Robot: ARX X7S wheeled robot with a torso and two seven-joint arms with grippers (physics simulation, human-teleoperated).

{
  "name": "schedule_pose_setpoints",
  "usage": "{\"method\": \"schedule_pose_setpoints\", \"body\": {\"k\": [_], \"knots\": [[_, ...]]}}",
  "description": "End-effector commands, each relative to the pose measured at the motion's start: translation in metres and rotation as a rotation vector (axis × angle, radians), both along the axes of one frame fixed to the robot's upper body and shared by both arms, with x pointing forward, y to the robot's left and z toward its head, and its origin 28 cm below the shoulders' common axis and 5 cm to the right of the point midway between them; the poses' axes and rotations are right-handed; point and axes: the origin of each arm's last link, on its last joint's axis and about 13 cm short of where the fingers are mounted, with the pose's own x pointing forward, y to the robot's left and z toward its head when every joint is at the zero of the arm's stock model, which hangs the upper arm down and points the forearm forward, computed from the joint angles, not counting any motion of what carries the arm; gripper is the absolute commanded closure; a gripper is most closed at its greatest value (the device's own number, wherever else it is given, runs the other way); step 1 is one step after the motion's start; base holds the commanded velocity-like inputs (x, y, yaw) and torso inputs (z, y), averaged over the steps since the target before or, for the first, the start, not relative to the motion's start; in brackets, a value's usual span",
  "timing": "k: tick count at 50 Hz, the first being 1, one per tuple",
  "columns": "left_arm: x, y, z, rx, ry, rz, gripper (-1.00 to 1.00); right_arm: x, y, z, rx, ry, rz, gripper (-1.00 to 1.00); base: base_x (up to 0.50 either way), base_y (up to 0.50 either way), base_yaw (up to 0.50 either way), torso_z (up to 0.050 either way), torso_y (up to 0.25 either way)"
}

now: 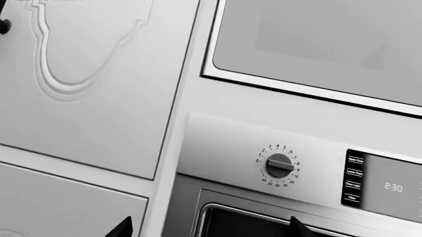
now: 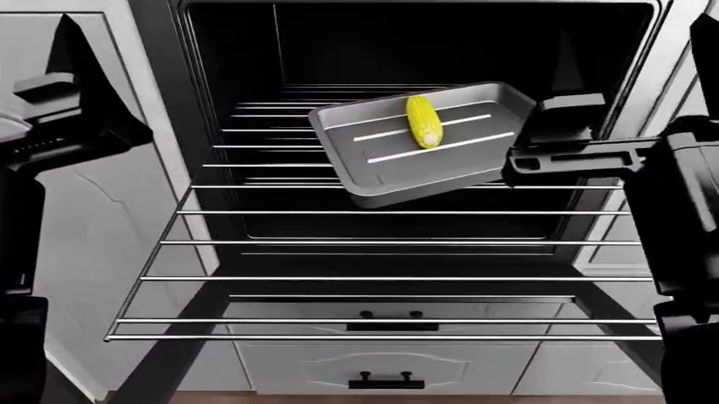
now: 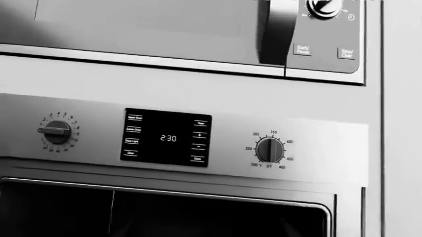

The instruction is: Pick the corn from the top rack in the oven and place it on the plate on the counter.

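Observation:
The corn lies crosswise in a grey baking tray. That tray rests askew on the top rack, which is slid forward out of the open oven. My right gripper hovers just right of the tray at its height; in the right wrist view its faint fingertips, wide apart, frame the dark oven opening, so the right gripper is open and empty. My left gripper is open too, its tips far apart, held left of the oven. The plate and the counter are out of view.
A lower rack shows beneath the top one. Under the oven is a drawer with a black handle. The oven's control panel, with its display and knobs, sits above the opening, a microwave higher up. A white cabinet door flanks the oven's left.

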Motion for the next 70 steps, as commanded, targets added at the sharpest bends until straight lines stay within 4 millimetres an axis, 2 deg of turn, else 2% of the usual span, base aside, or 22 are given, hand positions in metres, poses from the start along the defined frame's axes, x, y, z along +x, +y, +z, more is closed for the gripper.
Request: {"method": "schedule_pose_setpoints", "body": {"k": [1,8,12,15,21,28,31,34,36,42,43,47,52,61,70], "knots": [[0.0,0.001,0.002,-0.008,-0.004,0.001,-1.0,0.043,0.004,-0.002,-0.064,0.205,0.164,-1.0,0.0,0.0,0.0,0.0,0.0],[-0.001,0.0,0.002,-0.014,-0.007,-0.002,-1.0,0.099,0.006,0.001,-0.056,0.34,0.27,-1.0,0.0,0.0,0.0,0.0,0.0],[-0.002,0.001,0.003,-0.015,-0.011,-0.002,-1.0,0.129,0.008,-0.005,-0.052,0.451,0.318,-1.0,0.0,0.0,0.0,0.0,0.0],[-0.002,0.0,0.001,-0.015,-0.011,-0.008,-1.0,0.144,0.009,-0.012,-0.039,0.518,0.326,-1.0,0.0,0.0,0.0,0.0,0.0],[-0.004,0.0,0.002,-0.016,-0.013,-0.009,-1.0,0.16,0.01,-0.011,0.114,0.588,0.356,-1.0,0.0,0.0,0.0,0.0,0.0],[-0.003,-0.001,0.002,-0.015,-0.012,-0.012,-1.0,0.175,0.009,-0.005,0.168,0.62,0.35,-1.0,0.0,0.0,0.0,0.0,0.0],[-0.003,-0.002,0.003,-0.015,-0.011,-0.014,-1.0,0.19,0.01,0.009,0.113,0.63,0.317,-1.0,0.0,0.0,0.0,0.0,0.0],[-0.003,-0.002,0.002,-0.015,-0.01,-0.015,-1.0,0.195,0.01,0.013,0.087,0.635,0.307,-1.0,0.0,0.0,0.0,0.0,0.0],[-0.003,-0.002,0.002,-0.018,-0.009,-0.016,-1.0,0.206,0.013,0.027,-0.07,0.668,0.275,-1.0,0.0,0.0,0.0,0.0,0.0],[-0.003,-0.002,0.002,-0.023,-0.009,-0.016,-1.0,0.213,0.014,0.037,-0.174,0.704,0.262,-1.0,0.0,0.0,0.0,0.0,0.0],[-0.003,-0.001,0.001,-0.026,-0.009,-0.015,-1.0,0.214,0.012,0.04,-0.239,0.737,0.251,-1.0,0.0,0.0,0.0,0.0,0.0],[-0.003,-0.001,0.001,-0.03,-0.009,-0.018,-1.0,0.215,0.009,0.037,-0.303,0.779,0.235,-1.0,0.0,0.0,0.0,0.0,0.0],[-0.002,-0.002,0.002,-0.033,-0.011,-0.019,-1.0,0.23,0.004,0.026,-0.368,0.854,0.203,-1.0,0.0,0.0,0.0,0.0,0.0],[-0.002,-0.003,0.0,-0.031,-0.006,-0.023,-1.0,0.239,0.0,0.009,-0.329,0.893,0.194,-1.0,0.0,0.0,0.0,0.0,0.0],[-0.003,-0.003,-0.001,-0.028,-0.005,-0.032,-1.0,0.248,0.008,0.001,-0.268,0.877,0.22,-1.0,0.0,0.0,0.0,0.0,0.0]]}}
